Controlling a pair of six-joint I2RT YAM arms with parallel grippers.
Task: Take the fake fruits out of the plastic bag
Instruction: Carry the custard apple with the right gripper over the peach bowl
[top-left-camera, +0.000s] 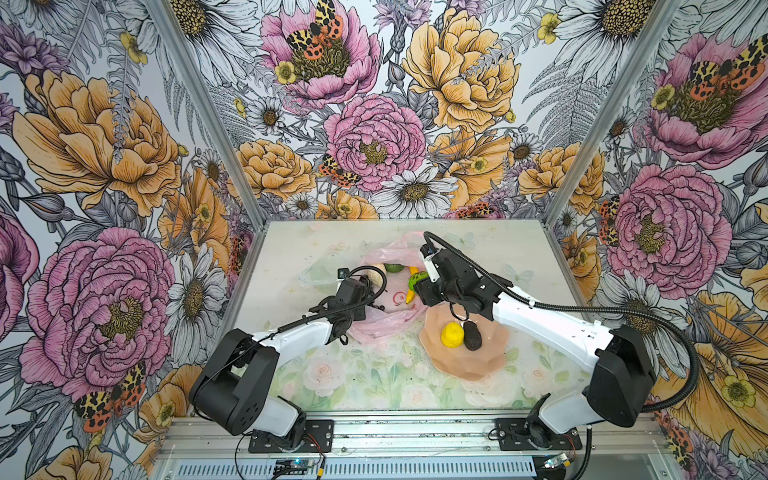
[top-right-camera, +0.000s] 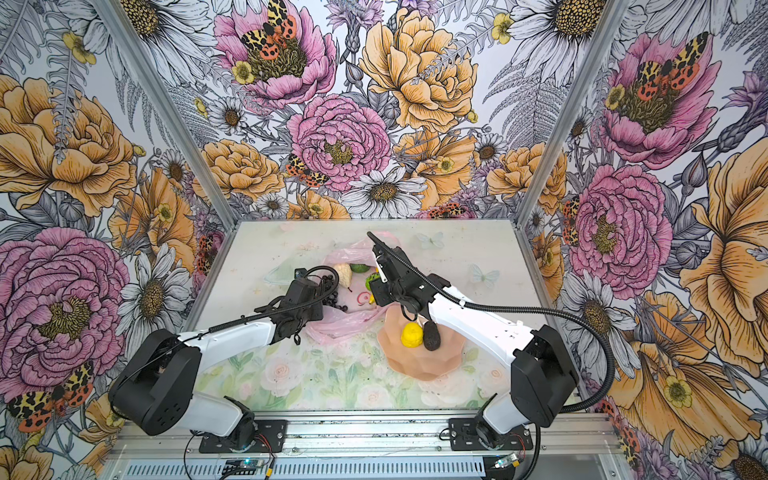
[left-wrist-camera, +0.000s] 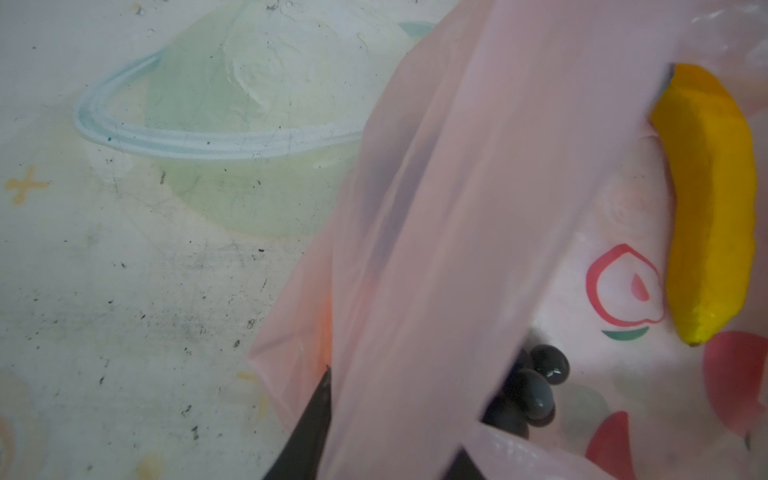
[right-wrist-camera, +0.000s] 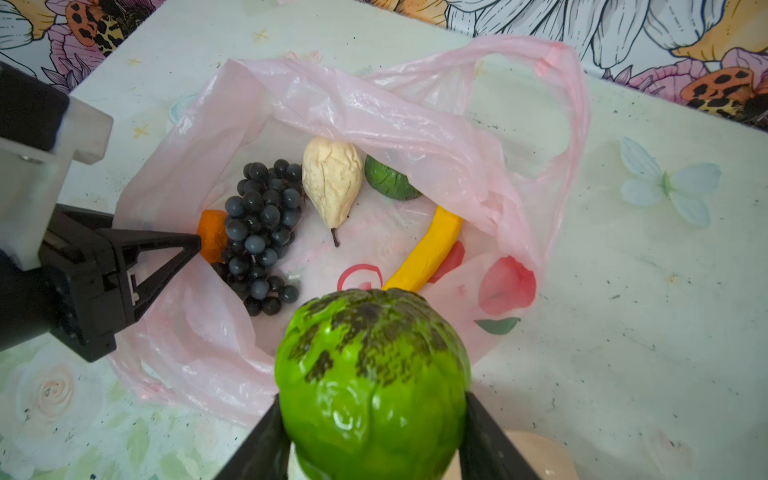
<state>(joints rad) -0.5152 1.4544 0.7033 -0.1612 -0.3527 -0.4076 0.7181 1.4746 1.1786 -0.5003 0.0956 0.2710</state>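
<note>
Right gripper clamped a bumpy bright-green plastic fruit at lower centre, while left gripper stood part open at the translucent pink plastic bag's rim to keep it open.

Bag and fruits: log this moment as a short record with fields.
left gripper: part open at the bag rim
right gripper: shut on the green fruit
bag mouth: open
in bag: grapes, pear, banana, orange, dark green fruit
on dish: lemon, dark fruit
</note>
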